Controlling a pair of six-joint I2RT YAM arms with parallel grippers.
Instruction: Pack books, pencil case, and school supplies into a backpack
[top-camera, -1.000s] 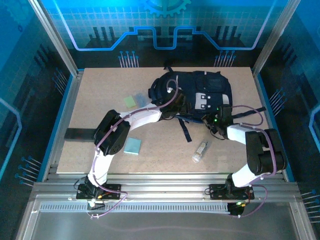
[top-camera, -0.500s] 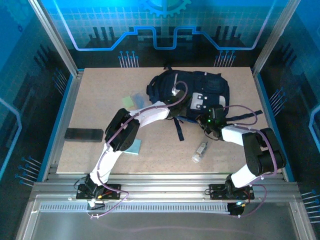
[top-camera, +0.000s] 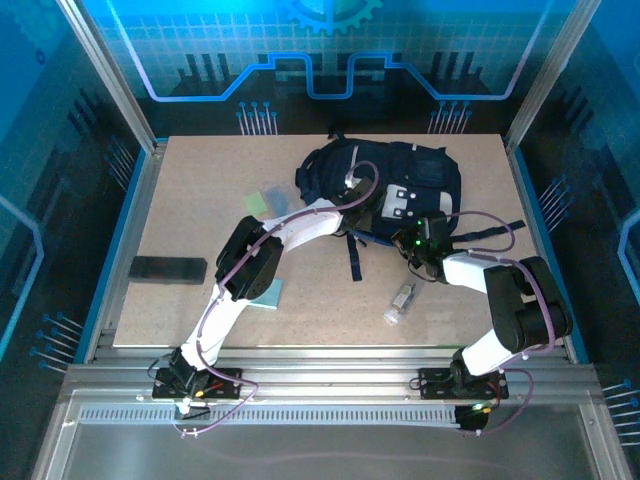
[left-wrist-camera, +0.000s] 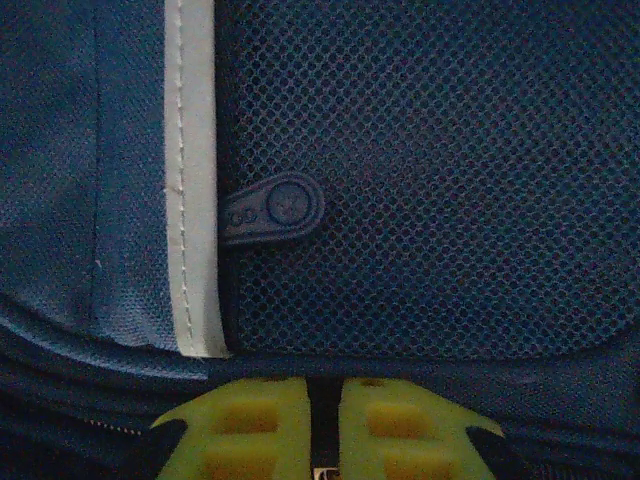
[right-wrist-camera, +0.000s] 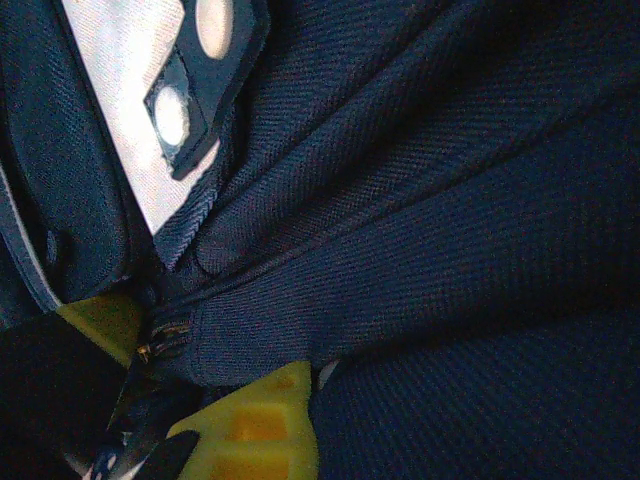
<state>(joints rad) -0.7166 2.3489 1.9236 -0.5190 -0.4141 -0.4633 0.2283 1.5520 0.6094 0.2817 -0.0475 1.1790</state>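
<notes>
While arm (top-camera: 255, 265) overlaps pad (top-camera: 272, 295), tube (top-camera: 402, 302) apart — strap (top-camera: 352, 262) between

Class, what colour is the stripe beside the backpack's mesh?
The backpack stripe is pale grey; best in left wrist view.

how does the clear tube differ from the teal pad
The tube is clear-white and elongated; the pad is teal, flat and square. The tube lies fully in view near the right arm; the pad is partly hidden under the left arm. Both lie on the table, outside the backpack.
</notes>
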